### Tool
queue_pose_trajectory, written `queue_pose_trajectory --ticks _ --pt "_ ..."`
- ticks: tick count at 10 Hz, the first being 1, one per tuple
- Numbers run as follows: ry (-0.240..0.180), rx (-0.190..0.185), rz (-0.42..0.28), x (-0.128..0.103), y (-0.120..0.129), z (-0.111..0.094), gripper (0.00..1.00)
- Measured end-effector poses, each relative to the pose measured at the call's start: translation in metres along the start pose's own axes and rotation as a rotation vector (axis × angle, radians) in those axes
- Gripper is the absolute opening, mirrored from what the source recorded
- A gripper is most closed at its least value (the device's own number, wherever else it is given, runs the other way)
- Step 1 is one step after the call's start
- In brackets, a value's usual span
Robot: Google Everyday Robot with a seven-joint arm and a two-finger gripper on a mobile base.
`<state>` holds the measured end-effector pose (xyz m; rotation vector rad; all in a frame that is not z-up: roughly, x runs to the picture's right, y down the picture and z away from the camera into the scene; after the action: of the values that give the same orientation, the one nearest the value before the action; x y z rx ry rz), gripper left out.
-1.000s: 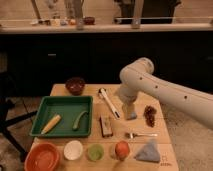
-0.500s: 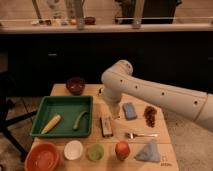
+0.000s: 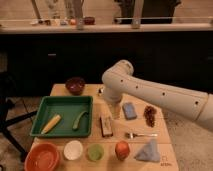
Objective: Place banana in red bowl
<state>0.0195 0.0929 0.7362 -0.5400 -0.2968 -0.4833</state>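
Observation:
The banana (image 3: 51,123) lies in the left half of the green tray (image 3: 41,131), pale yellow and slightly curved. At the table's front left corner stands the red bowl (image 3: 42,156), wide, shallow and holding nothing. My white arm reaches in from the right and bends down over the middle of the table. Its gripper (image 3: 115,110) points down just right of the tray's far right corner, well apart from the banana. It is open and holds nothing.
A curved green vegetable (image 3: 79,120) shares the tray. A maroon bowl (image 3: 75,85) stands behind it. Along the front are a white bowl (image 3: 73,149), green bowl (image 3: 95,151), round fruit (image 3: 122,149) and blue cloth (image 3: 148,151). Mid-table: brown bar (image 3: 105,125), blue sponge (image 3: 129,110), fork (image 3: 140,135).
The arm has swung left across the table, bringing the gripper from near the sponge to beside the tray's corner. It now hides the white utensil. No object has moved.

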Motion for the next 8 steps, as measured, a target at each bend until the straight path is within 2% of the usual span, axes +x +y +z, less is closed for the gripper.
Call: queue_pose_trajectory --ticks 1,3,4,8 --pt "-0.003 0.003 -0.003 -0.002 -0.001 0.000 0.80" --pt "-0.018 0.031 -0.028 -0.008 -0.008 -0.001 0.80" --pt "-0.029 0.040 -0.056 -0.020 -0.016 0.000 0.80" --pt "-0.088 0.071 -0.200 -0.098 -0.064 0.010 0.80"
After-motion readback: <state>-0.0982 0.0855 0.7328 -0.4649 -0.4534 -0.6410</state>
